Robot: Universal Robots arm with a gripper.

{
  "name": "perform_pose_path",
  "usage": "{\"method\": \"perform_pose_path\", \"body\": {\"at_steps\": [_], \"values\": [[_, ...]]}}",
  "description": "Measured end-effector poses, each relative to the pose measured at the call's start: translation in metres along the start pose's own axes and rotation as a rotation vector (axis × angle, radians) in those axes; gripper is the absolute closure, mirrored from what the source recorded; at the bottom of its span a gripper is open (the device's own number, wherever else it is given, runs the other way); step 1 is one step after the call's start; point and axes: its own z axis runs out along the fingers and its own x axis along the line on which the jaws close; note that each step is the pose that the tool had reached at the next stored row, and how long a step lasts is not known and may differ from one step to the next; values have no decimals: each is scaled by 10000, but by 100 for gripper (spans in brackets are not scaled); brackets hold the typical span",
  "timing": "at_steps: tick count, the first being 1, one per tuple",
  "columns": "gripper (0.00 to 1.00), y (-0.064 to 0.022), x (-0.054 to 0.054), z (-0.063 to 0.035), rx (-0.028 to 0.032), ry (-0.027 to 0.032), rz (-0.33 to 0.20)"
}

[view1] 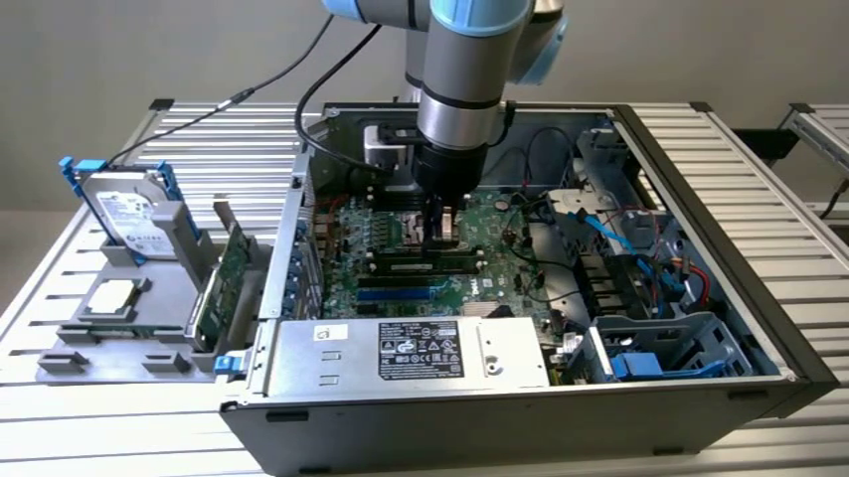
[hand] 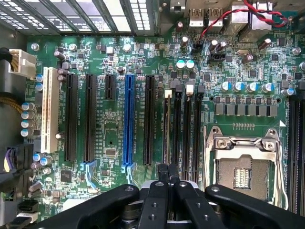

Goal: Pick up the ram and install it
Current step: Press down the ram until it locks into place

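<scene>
Closest to the wrist camera: the gripper, black, its two fingers pressed flat together with no gap and nothing pinched between them. Poised over the green motherboard, tips right at the end of a row of four narrow black memory slots. In the slot of that row nearest the blue slot, a thin brownish edge running its length: seemingly the ram, standing edge-on in the slot and not held in the jaws. Cannot tell whether fully pushed home, nor whether the fingertips actually touch it. On the other side of the memory slots, an open metal processor socket. Beyond the blue slot, more long black slots and one white slot.

From the exterior view: gripper pointing straight down inside an open computer case, low over the middle of the board. Grey power supply along the near wall of the case, blue cables towards the exterior view's right. Outside the case, at the exterior view's left, a grey holder on the slatted table, carrying a hard drive in a blue frame and a green expansion card standing upright.
</scene>
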Motion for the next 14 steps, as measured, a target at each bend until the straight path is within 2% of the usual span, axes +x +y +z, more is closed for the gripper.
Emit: {"method": "perform_pose_path", "body": {"at_steps": [2, 4, 6, 8, 14], "values": [[89, 1, -3, -18, -12, 19, 2], [89, 3, -3, -36, 11, -38, 0], [89, 5, -4, -63, 19, -55, -1], [89, 9, 0, -106, 12, -37, -1], [89, 20, 7, -236, 11, -35, -1]]}}
